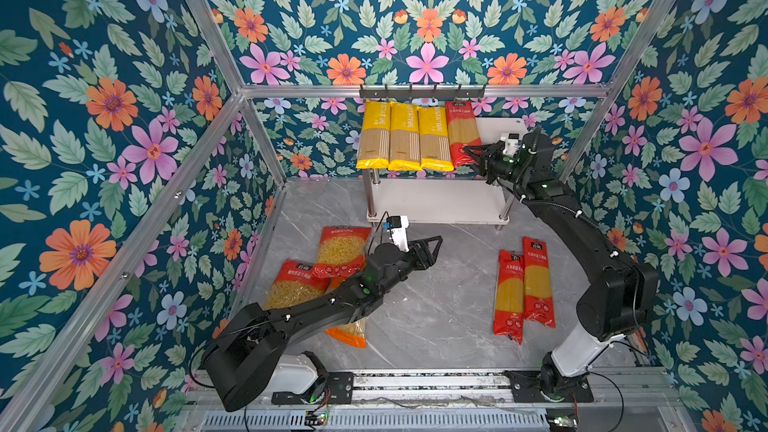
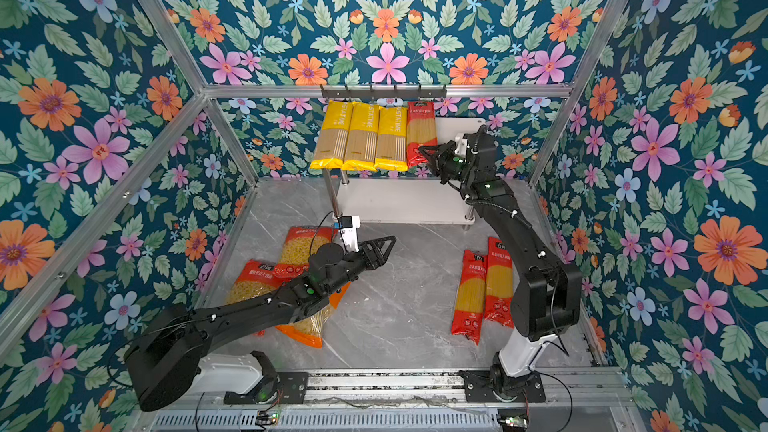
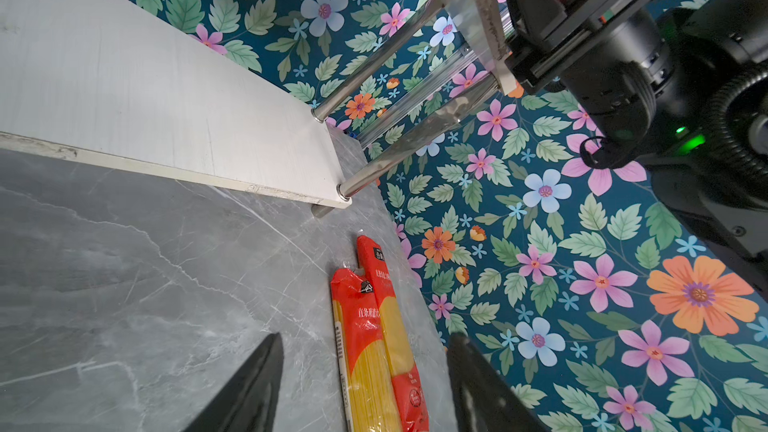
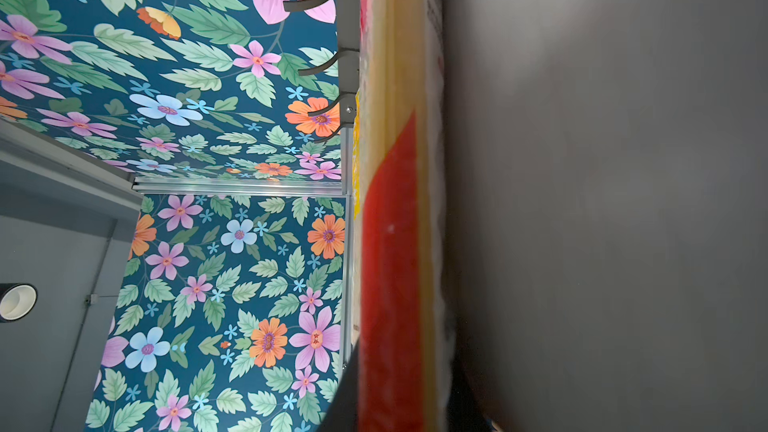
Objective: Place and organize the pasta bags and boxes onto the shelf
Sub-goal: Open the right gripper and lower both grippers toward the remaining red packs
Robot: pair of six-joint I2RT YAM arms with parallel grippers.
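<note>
Nearest, on the grey bench, lie five packs not yet shelved. One orange macaroni bag lies partly under the left arm, and two red macaroni bags overlap beside it. Well apart to the right, two red spaghetti packs lie side by side.

Above the bench centre the left jaws hover parted and empty, probably awaiting a turn.

Farther back, the shelf carries four long packs in a row on its top board, like sorts grouped. These are three yellow PASTATIME packs and the held red spaghetti pack, which touches the third. The right jaws are closed on its near end, apparently aligning it. The lower board is bare.
</note>
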